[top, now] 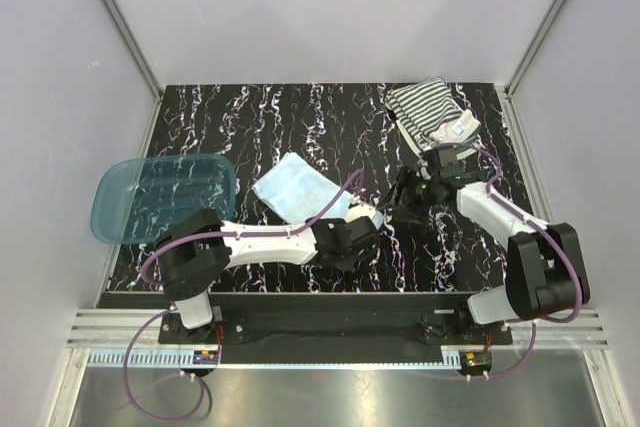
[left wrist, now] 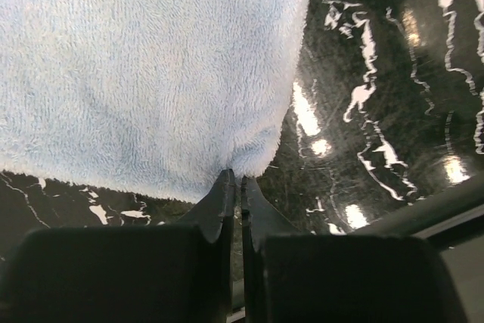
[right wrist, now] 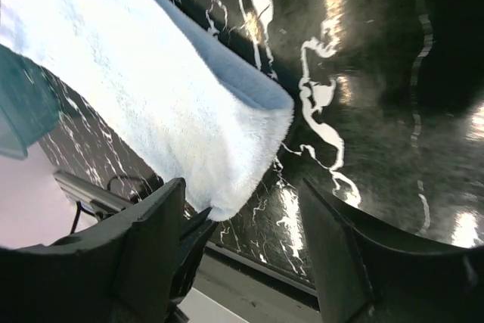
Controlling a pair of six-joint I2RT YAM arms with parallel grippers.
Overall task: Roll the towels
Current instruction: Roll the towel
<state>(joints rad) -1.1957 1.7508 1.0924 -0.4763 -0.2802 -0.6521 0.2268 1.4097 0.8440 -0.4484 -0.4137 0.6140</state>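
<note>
Currently left end effector [left wrist: 234,184] pinches blue towel [left wrist: 144,66] edge; right end effector [right wrist: 242,191] spread.

Beyond the light blue towel [top: 298,187], the tabletop [top: 300,117] is bare. The blue tub [top: 165,197] sits just off the towel's left side. At its near right corner the left tool [left wrist: 236,180] pinches the edge, and the right tool [right wrist: 242,194] is spread wide beside it. The striped towel [top: 430,112] lies well apart, far right.

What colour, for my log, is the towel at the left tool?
Light blue towel; best in left wrist view.
</note>
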